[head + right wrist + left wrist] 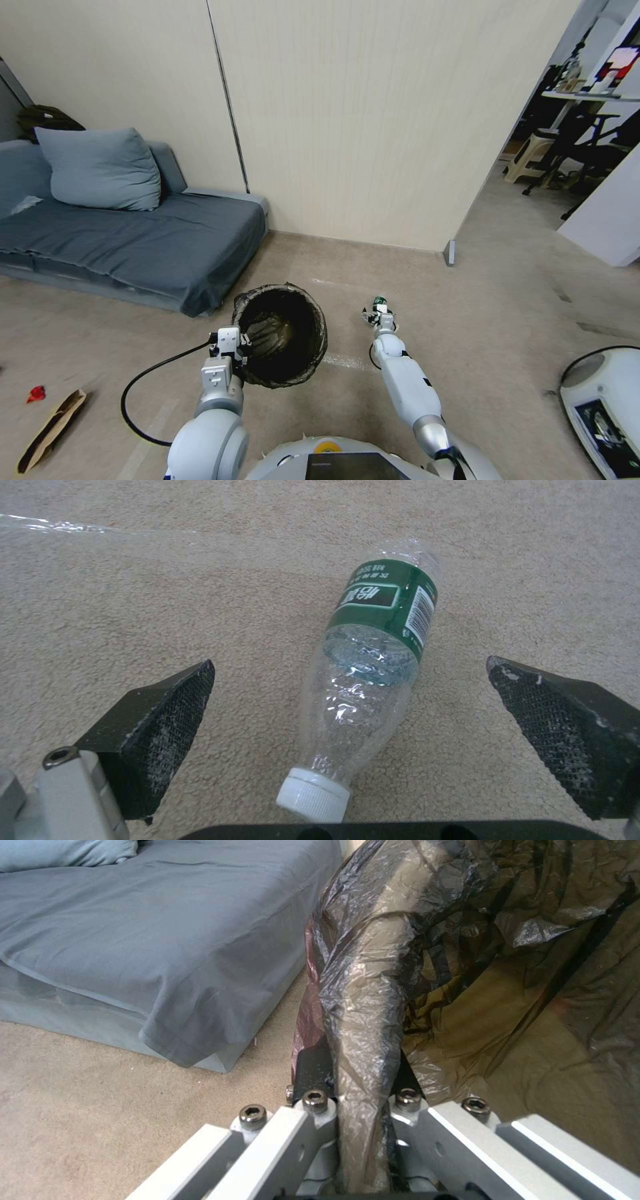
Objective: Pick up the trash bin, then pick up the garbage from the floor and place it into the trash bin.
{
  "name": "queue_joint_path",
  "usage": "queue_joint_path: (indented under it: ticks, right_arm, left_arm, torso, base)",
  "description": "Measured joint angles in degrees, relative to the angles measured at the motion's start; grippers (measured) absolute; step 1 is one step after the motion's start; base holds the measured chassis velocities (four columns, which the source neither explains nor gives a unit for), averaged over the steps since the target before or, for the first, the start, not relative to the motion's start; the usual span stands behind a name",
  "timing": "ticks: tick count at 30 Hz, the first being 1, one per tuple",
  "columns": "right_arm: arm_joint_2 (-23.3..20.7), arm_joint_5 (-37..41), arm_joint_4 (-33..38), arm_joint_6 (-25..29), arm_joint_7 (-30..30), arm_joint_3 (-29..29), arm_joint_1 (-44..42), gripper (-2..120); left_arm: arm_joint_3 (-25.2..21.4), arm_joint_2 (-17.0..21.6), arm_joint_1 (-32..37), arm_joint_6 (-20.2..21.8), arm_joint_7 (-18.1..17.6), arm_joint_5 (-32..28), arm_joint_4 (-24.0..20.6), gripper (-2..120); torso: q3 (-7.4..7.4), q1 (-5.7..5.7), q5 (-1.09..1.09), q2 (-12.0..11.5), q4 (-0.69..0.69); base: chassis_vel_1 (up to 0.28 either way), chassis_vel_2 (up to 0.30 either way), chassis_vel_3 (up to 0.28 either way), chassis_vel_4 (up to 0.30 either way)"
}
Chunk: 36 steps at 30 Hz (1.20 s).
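Left end effector [241, 345] clamped on rim of round black bag-lined trash bin [281, 335], held off carpet | right end effector [347, 707] spread, straddling crushed clear green-labelled plastic bottle [363, 680] beside bin, likely for grasping

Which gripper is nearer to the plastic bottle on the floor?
Right. The right gripper is open around the plastic bottle lying on the carpet. The left gripper is off to the side, clamping the trash bin rim.

Trash bin [280, 337] in front of sofa [133, 247], rim between left gripper [241, 348] fingers | bottle [367, 680] on floor right of bin, between right gripper [347, 715] fingers | cardboard scrap [50, 430] far left
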Motion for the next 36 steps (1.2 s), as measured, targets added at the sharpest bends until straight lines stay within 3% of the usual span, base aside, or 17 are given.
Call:
queue_joint_path:
  ticks: [24,36]
  right_arm:
    - [0.32,3.07,-12.38,-2.91,-2.33,0.59,8.08,100]
    - [-0.41,3.19,-15.79,-1.53,-4.06,1.54,9.32,78]
  left_arm:
    - [1.24,-0.11,1.36,0.01,-0.06,1.67,0.16,1]
    - [1.80,-0.18,1.77,-0.07,-0.09,2.41,0.21,1]
  torso:
    - [0.00,0.00,0.01,0.00,0.00]
    - [0.00,0.00,0.01,0.00,-0.01]
  base:
    - [0.000,0.000,0.000,0.000]
    - [0.000,0.000,0.000,0.000]
